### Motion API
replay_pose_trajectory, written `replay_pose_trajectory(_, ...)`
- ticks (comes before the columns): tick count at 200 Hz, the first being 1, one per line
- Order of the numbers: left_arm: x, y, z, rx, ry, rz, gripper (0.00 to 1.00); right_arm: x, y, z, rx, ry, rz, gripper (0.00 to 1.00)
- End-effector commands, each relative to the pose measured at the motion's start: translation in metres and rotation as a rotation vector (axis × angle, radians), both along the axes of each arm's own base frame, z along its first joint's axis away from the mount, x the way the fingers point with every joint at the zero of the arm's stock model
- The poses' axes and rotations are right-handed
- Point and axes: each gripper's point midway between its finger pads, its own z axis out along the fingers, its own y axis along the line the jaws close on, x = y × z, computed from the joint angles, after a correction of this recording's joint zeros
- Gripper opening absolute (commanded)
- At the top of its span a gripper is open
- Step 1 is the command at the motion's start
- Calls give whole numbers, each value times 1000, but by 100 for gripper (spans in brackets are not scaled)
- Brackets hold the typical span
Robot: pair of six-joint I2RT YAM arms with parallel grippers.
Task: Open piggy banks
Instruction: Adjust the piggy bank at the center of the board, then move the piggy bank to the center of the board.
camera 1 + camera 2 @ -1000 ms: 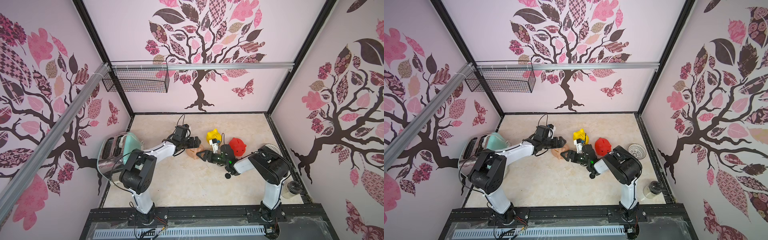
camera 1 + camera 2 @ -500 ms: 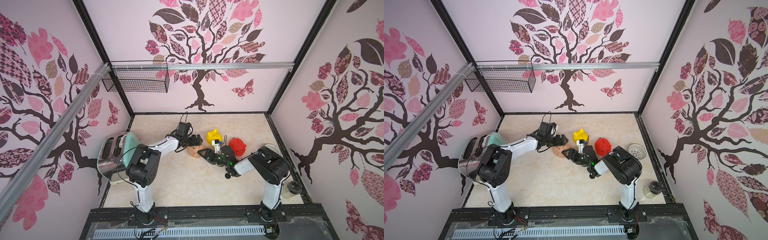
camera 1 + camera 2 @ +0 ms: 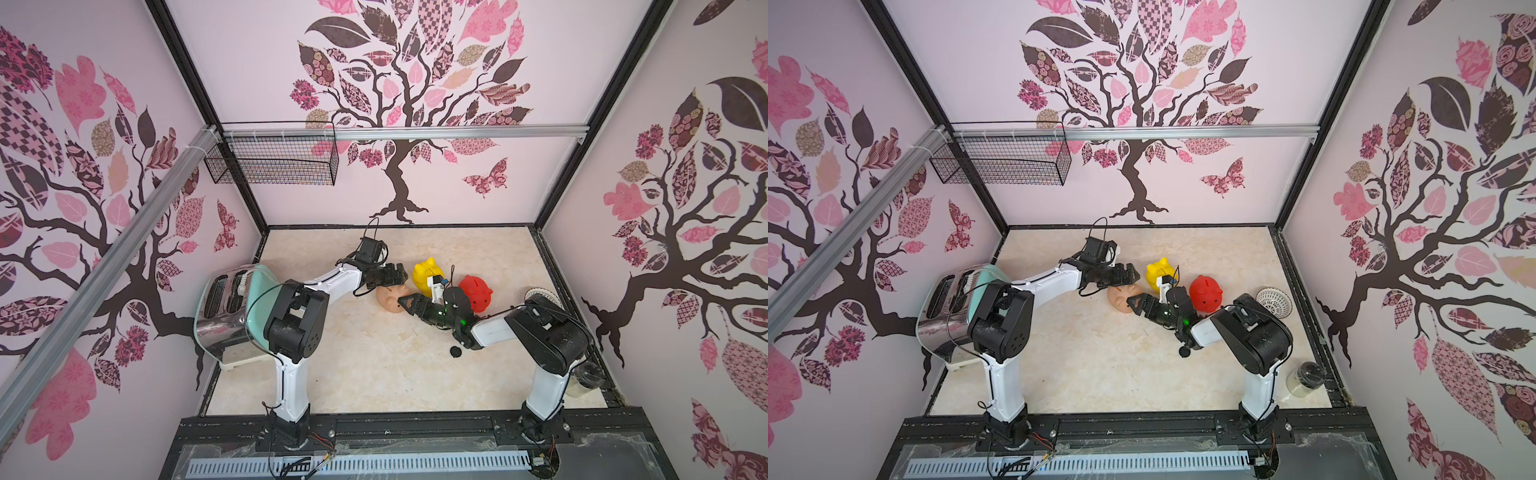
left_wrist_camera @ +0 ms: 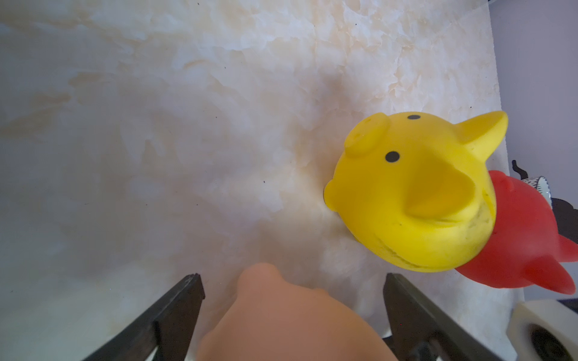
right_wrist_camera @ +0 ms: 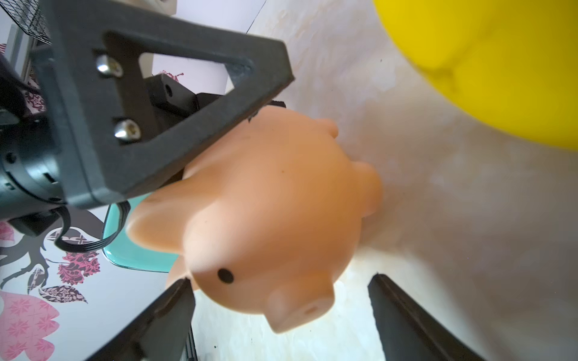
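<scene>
Marble table point(image 3: 374, 365): yellow pig point(image 3: 424, 274) beside peach pig point(image 3: 388, 297).

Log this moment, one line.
left tool: open, straddling peach piggy bank; right tool: open, at its snout; yellow pig, red pig: ungripped

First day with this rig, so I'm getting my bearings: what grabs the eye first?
Three bright pigs cluster in the middle: a yellow pig, a red pig beside it, a peach pig to their left. The left gripper and right gripper meet at the peach pig, both open around it. A mint toaster stands far left.
</scene>
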Motion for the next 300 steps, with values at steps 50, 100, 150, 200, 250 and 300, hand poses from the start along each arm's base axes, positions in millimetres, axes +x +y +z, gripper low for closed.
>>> replay_pose_trajectory(50,10,-2,6,6,3,-7,98,-12,-12,9,-180,-136,105,89)
replay_pose_trajectory(100,31,4,34,31,-60,36,98,-16,-30,-9,-506,-230,225,89)
replay_pose_trajectory(150,13,73,116,81,-287,335,98,-3,-30,-12,-658,-263,304,91)
replay_pose_trajectory(200,-91,142,152,-6,-363,543,98,16,-4,-14,-649,-263,349,90)
replay_pose_trajectory(250,-154,171,142,-18,-340,579,98,10,36,-5,-549,-219,296,84)
replay_pose_trajectory(300,-161,172,151,-40,-357,576,97,31,48,-1,-472,-145,135,79)
